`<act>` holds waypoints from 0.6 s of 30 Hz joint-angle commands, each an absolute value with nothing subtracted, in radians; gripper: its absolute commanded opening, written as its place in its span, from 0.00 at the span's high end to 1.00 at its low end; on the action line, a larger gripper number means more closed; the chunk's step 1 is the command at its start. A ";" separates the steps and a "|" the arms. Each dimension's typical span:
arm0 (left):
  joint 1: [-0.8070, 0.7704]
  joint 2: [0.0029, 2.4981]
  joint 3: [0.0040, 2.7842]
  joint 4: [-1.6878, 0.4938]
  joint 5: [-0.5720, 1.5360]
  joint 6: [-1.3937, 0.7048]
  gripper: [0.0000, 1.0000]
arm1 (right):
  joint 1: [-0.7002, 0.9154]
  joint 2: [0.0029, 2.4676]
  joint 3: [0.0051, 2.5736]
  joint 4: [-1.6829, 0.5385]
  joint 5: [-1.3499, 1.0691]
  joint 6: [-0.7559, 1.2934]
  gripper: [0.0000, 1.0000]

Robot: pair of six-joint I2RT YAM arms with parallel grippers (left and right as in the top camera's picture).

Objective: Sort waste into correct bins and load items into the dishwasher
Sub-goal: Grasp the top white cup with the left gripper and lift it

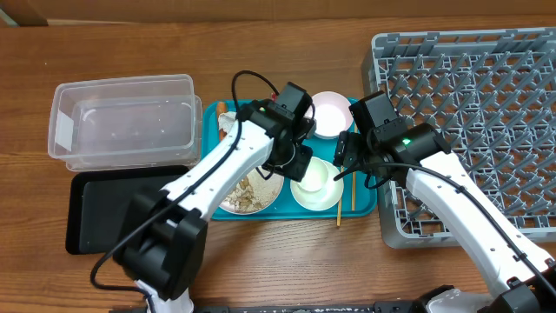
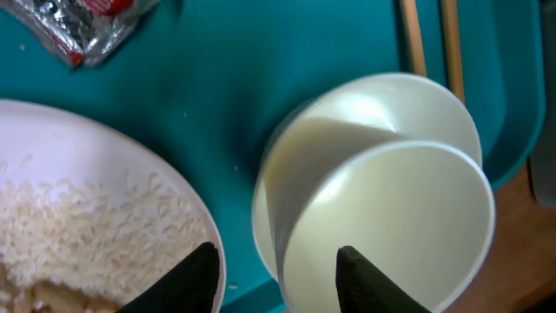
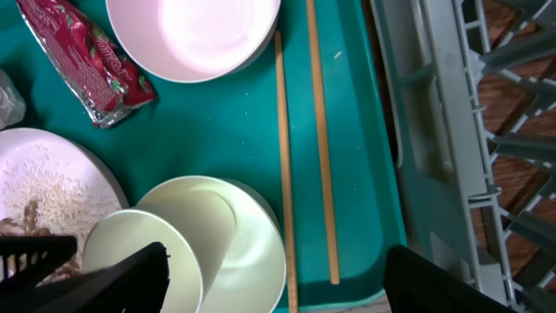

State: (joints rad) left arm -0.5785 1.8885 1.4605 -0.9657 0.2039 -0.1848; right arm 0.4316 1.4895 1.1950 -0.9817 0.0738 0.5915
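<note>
Over the middle of the bench, the left gripper (image 1: 294,163) hung just above the tray (image 1: 365,204), jaws apart and holding nothing. Right under it stood the cup (image 2: 391,226), upright inside a bowl (image 2: 373,109) near the tray's near edge. In the left wrist view one jaw stood over the cup's open mouth and the other outside it, so the cup's wall lay in the gap between them. That looked like the relation that mattered: a straight drop and a squeeze would likely pinch the wall, with the bowl beneath left alone.

The right gripper (image 1: 346,155) hovered beside it toward the bench's right edge, jaws spread wide and empty. The chopsticks (image 3: 320,139) lay below it, running from far edge to near edge, just right of the bowl. The left arm was plainly the nearer to the cup. The rack (image 1: 469,113) sat at the right edge, touching the tray.
</note>
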 commanded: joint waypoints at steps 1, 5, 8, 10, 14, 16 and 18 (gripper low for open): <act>-0.579 1.924 1.481 -0.940 0.173 -0.206 0.57 | 0.430 1.468 1.219 -0.978 0.065 0.596 0.18; -0.579 1.926 1.484 -0.923 0.177 -0.214 0.74 | 0.430 1.468 1.219 -0.983 0.065 0.596 0.18; -0.575 1.925 1.503 -0.937 0.185 -0.217 0.90 | 0.430 1.468 1.219 -0.982 0.065 0.596 0.18; -0.567 1.921 1.537 -0.982 0.210 -0.217 0.96 | 0.430 1.468 1.219 -0.982 0.065 0.596 0.18; -0.522 1.914 1.677 -1.132 0.226 -0.217 0.96 | 0.430 1.468 1.219 -0.984 0.065 0.596 0.18; -0.488 1.914 1.755 -1.208 0.234 -0.217 0.96 | 0.430 1.468 1.219 -0.984 0.065 0.596 0.18; -0.442 1.914 1.825 -1.264 0.289 -0.210 0.96 | 0.430 1.468 1.219 -0.982 0.065 0.596 0.18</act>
State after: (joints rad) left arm -0.5163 1.9209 1.6985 -1.2102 0.2165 -0.2104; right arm 0.4320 1.4895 1.1950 -0.9871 0.0658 0.5915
